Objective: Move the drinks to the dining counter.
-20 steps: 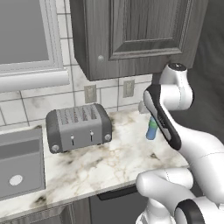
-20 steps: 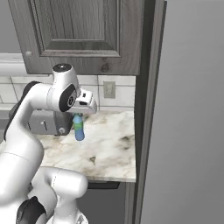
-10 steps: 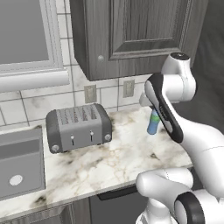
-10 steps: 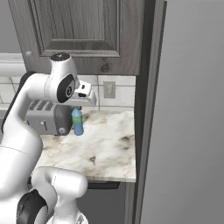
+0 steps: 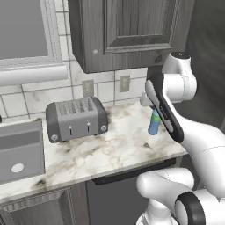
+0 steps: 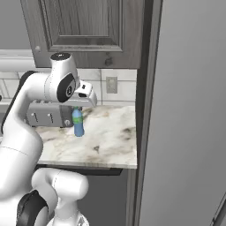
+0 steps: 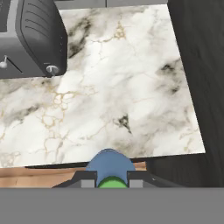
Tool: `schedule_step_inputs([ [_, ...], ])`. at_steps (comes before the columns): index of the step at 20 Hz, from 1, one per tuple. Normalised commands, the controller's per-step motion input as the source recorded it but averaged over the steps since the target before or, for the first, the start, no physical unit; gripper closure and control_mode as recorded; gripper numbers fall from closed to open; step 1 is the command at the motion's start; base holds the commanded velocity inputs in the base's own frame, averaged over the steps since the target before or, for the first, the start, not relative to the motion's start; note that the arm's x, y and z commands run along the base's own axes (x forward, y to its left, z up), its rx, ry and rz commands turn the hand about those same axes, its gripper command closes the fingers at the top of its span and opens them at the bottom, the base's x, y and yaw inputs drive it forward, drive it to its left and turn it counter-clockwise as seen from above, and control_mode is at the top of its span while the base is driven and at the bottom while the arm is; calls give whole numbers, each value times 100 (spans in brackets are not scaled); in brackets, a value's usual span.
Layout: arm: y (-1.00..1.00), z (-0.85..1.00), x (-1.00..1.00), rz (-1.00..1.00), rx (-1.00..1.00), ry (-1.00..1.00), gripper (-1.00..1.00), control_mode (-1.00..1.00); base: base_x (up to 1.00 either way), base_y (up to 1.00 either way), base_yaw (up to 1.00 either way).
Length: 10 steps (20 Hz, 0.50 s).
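One of the drinks, a slim blue bottle (image 5: 154, 125) (image 6: 78, 126) with a green cap (image 7: 111, 182), hangs upright above the right part of the marble worktop (image 5: 118, 145). My gripper (image 6: 77, 110) (image 7: 111, 179) is shut on its neck from above. In the left base view the white forearm covers part of the bottle and the hand. From the hand view I look straight down over the bottle's shoulder (image 7: 109, 164) at the marble far below. The dining counter is out of view.
A grey toaster (image 5: 77, 118) (image 6: 48, 115) (image 7: 37, 37) stands to the left on the worktop. Dark upper cabinets (image 5: 127, 30) hang close above the arm. A tall grey panel (image 6: 190, 110) walls off the right side. A sink (image 5: 19, 149) lies at the far left.
The arm has raised the held bottle a little higher above the worktop. The gripper has stayed shut on it.
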Motion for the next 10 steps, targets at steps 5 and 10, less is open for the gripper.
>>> schedule_step_inputs([
  [5, 0, 0, 0, 0, 0, 0, 100, 100, -91, 45, -13],
  [10, 0, 0, 0, 0, 0, 0, 100, 100, -81, 55, -29],
])
